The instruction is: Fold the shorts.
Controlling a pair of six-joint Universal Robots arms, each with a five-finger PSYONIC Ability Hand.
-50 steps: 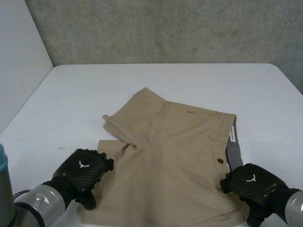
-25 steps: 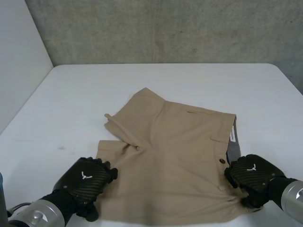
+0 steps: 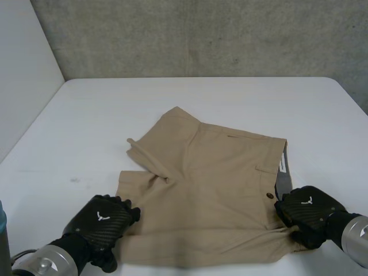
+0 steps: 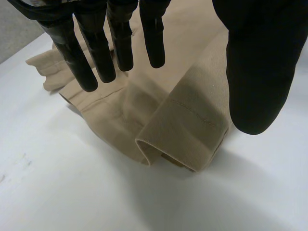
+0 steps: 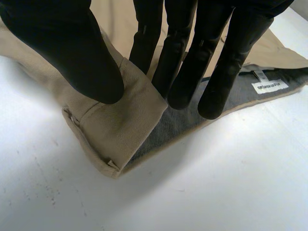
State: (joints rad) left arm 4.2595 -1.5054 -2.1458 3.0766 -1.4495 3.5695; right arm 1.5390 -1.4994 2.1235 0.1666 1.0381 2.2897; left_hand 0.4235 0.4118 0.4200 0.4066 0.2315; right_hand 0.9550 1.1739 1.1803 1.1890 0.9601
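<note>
Left hand (image 3: 102, 221) is at the near left corner of the shorts (image 3: 213, 184), and it is open over the leg hem (image 4: 185, 134). In its wrist view the cloth rises between the straight fingers (image 4: 96, 48) and the thumb (image 4: 260, 62), and the hem below them curls up from the table (image 3: 172, 98) in a small fold.

Right hand (image 3: 306, 211) is at the near right corner, on the waistband, and it pinches this corner. Its thumb (image 5: 62, 43) lies on the tan outer side, and its fingers are on the grey lining (image 5: 192, 120).

The shorts are beige and lie flat in the middle of the white table, nearer to the robot than to the far edge. The waistband is toward the right arm and the legs toward the left arm. The far leg has a loose fold at its hem.

The table top is plain white. Behind it stands a rough grey concrete wall (image 3: 201, 34), and at the left side there is a smooth white panel (image 3: 23, 69).

From above one sees the whole garment, with a dark button (image 3: 268, 195) close to the right hand, but the hands cover their own corners. The wrist views show these corners closely. At the right hand a white label (image 5: 269, 86) is sewn on the grey lining just beside the fingertips, and the corner of the waistband is lifted a little from the table.
</note>
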